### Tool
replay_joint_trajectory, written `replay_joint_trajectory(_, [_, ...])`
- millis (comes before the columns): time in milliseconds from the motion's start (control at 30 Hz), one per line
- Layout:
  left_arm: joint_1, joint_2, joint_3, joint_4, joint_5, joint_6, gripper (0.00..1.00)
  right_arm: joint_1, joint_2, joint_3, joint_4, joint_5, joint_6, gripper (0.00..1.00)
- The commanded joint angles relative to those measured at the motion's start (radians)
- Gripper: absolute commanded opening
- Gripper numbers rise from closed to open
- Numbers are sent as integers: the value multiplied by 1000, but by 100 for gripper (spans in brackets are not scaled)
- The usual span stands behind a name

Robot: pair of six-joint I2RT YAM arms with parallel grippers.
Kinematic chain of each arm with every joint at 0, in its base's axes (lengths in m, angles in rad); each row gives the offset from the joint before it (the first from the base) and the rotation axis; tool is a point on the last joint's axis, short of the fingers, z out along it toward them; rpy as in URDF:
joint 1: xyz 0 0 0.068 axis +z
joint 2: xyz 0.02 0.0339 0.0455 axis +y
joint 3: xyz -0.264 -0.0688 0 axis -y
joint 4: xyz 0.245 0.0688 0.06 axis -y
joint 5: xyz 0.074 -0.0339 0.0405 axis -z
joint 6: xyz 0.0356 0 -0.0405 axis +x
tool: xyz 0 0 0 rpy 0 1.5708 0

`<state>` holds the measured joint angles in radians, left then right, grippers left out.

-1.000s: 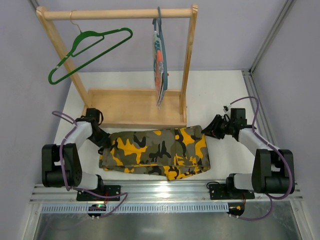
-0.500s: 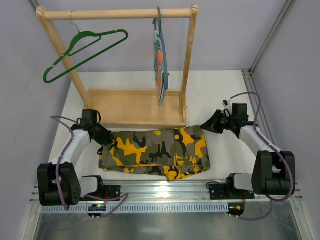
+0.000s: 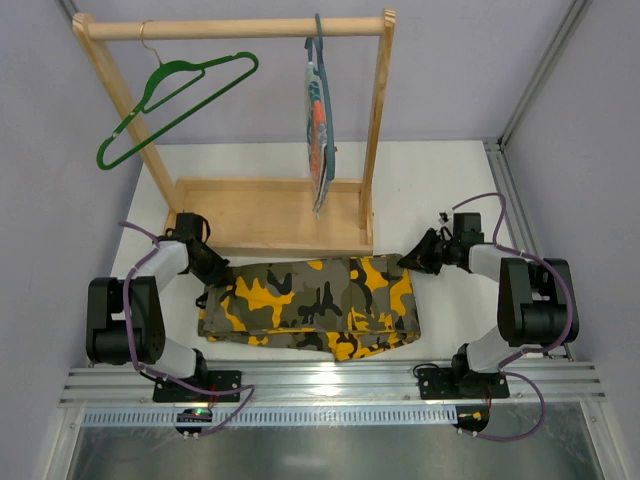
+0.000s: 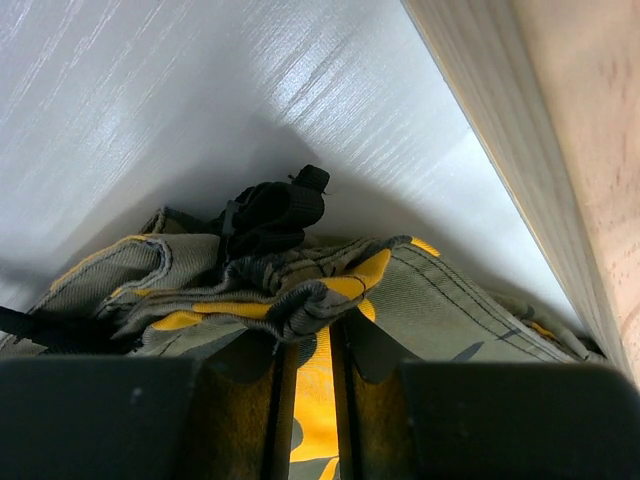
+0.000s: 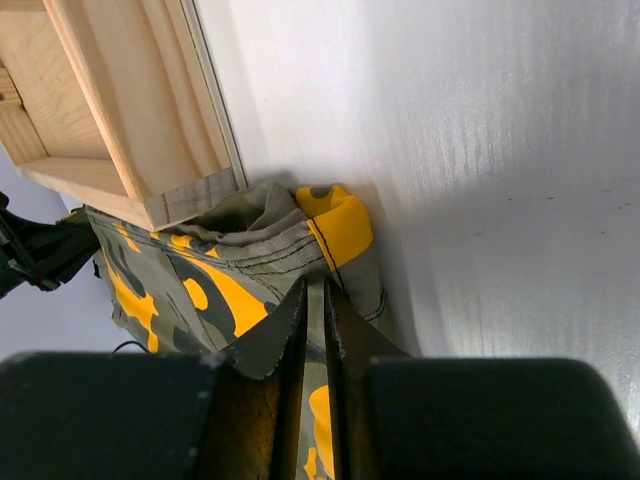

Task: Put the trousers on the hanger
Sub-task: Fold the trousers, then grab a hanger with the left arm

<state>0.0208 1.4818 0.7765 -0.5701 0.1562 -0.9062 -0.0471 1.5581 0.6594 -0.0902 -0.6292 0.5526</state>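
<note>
I have the trousers [image 3: 310, 305] lying folded flat on the tabletop [image 3: 440, 180], in the lower middle of the overhead frame and close against the front of the wooden rack base [image 3: 265, 215]. My left jaws sit at their upper left corner and my right jaws at their upper right corner. Each pair is narrowed onto a pinch of the edge: both wrist views show camouflage fabric caught between the nearly touching fingers. I judge the two far corners are held so the cloth can lie spread and taut on the tabletop rather than bunched. The green hanger [image 3: 175, 105] hangs tilted by its hook from the rail [image 3: 235, 28] in the upper left, well apart from the trousers, its bar bare. A striped cloth [image 3: 320, 120] hangs from the same rail near the upper middle. The hanging itself is not yet begun. A black strap end [image 4: 270, 210] lies just past the left corner. I can read no brand, label or writing anywhere
</note>
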Motion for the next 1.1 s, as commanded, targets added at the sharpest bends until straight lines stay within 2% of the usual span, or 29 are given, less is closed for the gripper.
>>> replay_joint_trajectory(0, [-1, 11, -3, 3, -50, 38, 18, 3, -18, 3, 26, 91, -17, 15])
replay_joint_trajectory(133, [1, 18, 1, -8, -86, 53, 18, 3, -23, 0, 14, 166, -14, 15])
replay_joint_trajectory(333, [-1, 44, -11, 35, -34, 59, 18, 4, -29, -41, 64, 190, 10, 15])
replay_joint_trajectory(400, [1, 37, 1, 23, -18, 64, 18, 4, -52, -21, 2, 210, -3, 16])
replay_joint_trajectory(467, [1, 2, 35, 1, -14, 73, 22, 4, -110, 21, -61, 224, -28, 21])
replay_joint_trajectory(500, [1, -14, 49, -25, -14, 79, 25, 4, -139, 37, -127, 235, -34, 23])
replay_joint_trajectory(533, [1, -35, 65, -34, -11, 84, 37, 4, -171, 52, -163, 241, -40, 26])
replay_joint_trajectory(633, [1, -136, 121, -53, 15, 112, 55, 9, -318, 129, -314, 266, -68, 37])
replay_joint_trajectory(700, [-2, -216, 162, -56, 60, 142, 63, 19, -424, 193, -426, 282, -98, 49])
replay_joint_trajectory(733, [-2, -238, 176, -57, 78, 150, 79, 38, -453, 219, -465, 292, -108, 54])
replay_joint_trajectory(767, [-5, -261, 194, -60, 106, 162, 89, 47, -483, 283, -500, 292, -123, 63])
replay_joint_trajectory(800, [-8, -294, 225, -63, 152, 168, 99, 79, -533, 323, -569, 304, -144, 67])
replay_joint_trajectory(867, [-12, -334, 254, -74, 204, 179, 100, 177, -572, 460, -638, 394, -148, 82])
replay_joint_trajectory(967, [-12, -420, 280, -53, 256, 164, 100, 313, -598, 624, -715, 495, -122, 86])
replay_joint_trajectory(1067, [-61, -503, 296, -15, 270, 171, 100, 386, -610, 699, -718, 536, -86, 87])
